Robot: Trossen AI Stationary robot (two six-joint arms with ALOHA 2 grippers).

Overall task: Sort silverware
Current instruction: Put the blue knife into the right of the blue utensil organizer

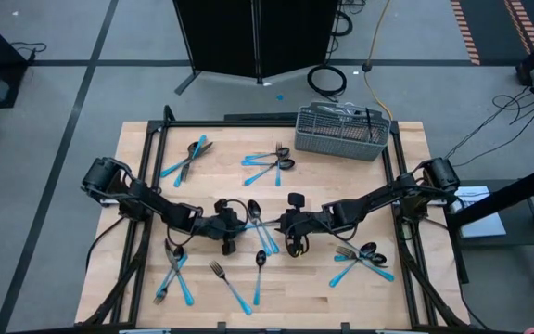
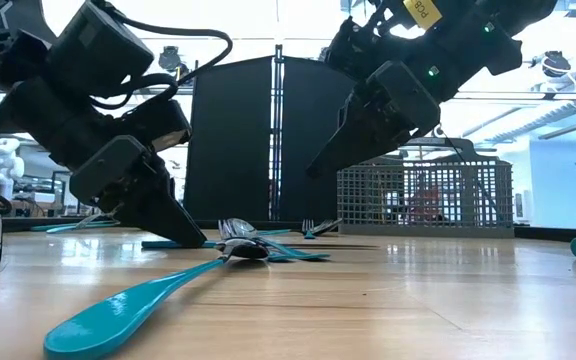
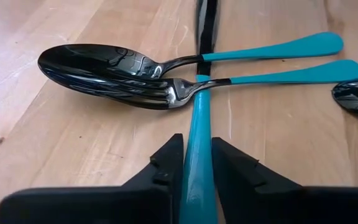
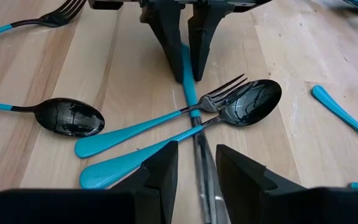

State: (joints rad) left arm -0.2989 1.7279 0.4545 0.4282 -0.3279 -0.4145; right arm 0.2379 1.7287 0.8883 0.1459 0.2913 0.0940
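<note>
Mid-table, my left gripper is closed on the light-blue handle of a knife, a finger pressed to each side of it and the tips down at the wood.

The knife's long axis runs straight away from this gripper and passes beneath a crossed fork and spoon, which lie side by side squarely across it. The handle is on my left gripper's side of that crossing, and the dark blade comes out on the far side.

Beyond the crossing, my right gripper faces the left one along the same line. It hovers above the blade end with its fingers apart, a gap showing on either side of the blade, and it holds nothing.

The left arm has the nearer and better claim. As I judge it, the knife must be drawn back lengthwise, away from the crossing. Lifting it straight up would likely tip the fork and spoon.
</note>
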